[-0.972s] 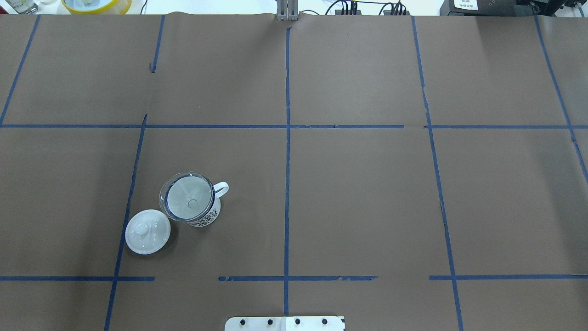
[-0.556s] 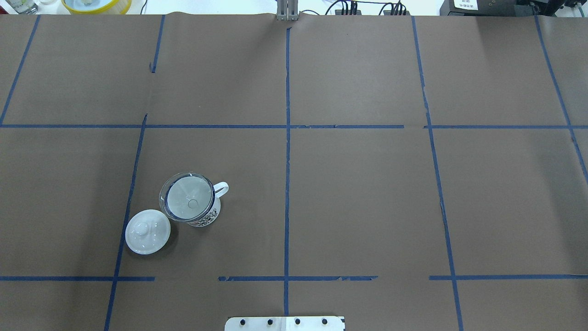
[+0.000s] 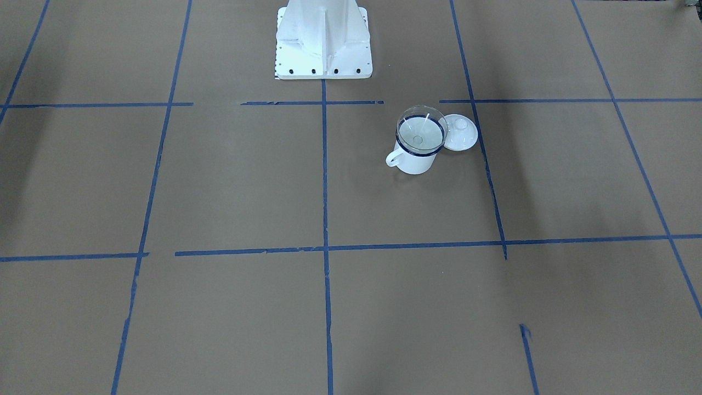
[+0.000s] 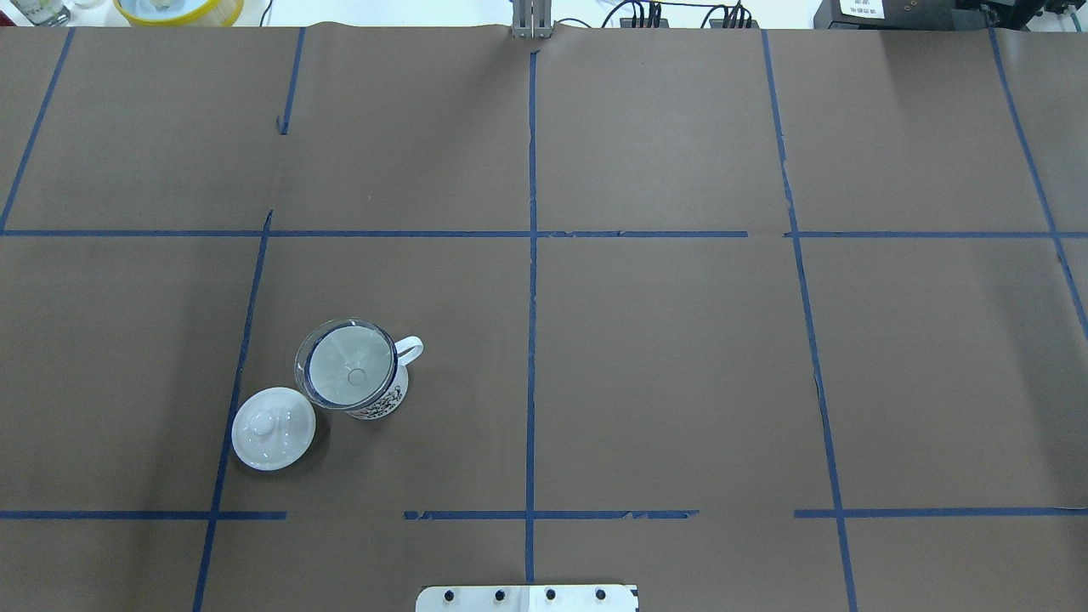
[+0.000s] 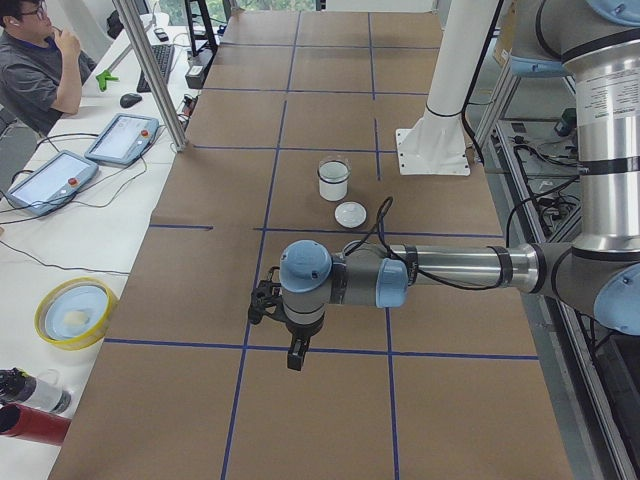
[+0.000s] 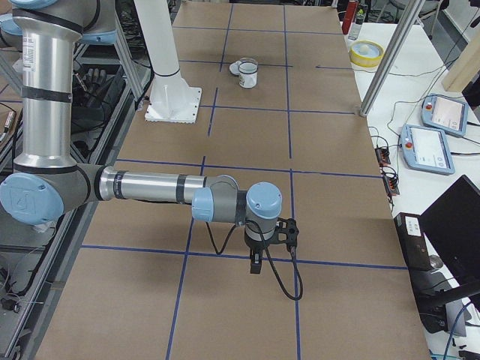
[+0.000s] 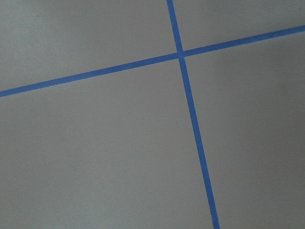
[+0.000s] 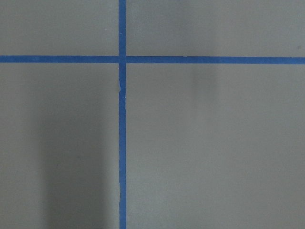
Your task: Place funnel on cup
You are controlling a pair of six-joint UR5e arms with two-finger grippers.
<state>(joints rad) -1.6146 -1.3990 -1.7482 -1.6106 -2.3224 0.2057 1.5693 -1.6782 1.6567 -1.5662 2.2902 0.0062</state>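
Note:
The clear funnel (image 4: 348,370) sits mouth-up in the white mug with the dark blue rim (image 4: 389,403), on the left half of the table, handle to the right. Both also show in the front view: the funnel (image 3: 421,129) and the cup (image 3: 414,162). My left gripper (image 5: 293,352) shows only in the exterior left view, far from the cup (image 5: 332,184), above the brown paper. My right gripper (image 6: 256,264) shows only in the exterior right view, far from the cup (image 6: 248,78). I cannot tell if either is open or shut. Both wrist views show only paper and tape.
A round white knobbed lid (image 4: 273,427) lies beside the cup, at its near left. A white post's foot (image 3: 323,44) stands at the table's near middle. A yellow bowl (image 4: 178,8) sits off the far left corner. An operator (image 5: 40,70) sits beyond the table.

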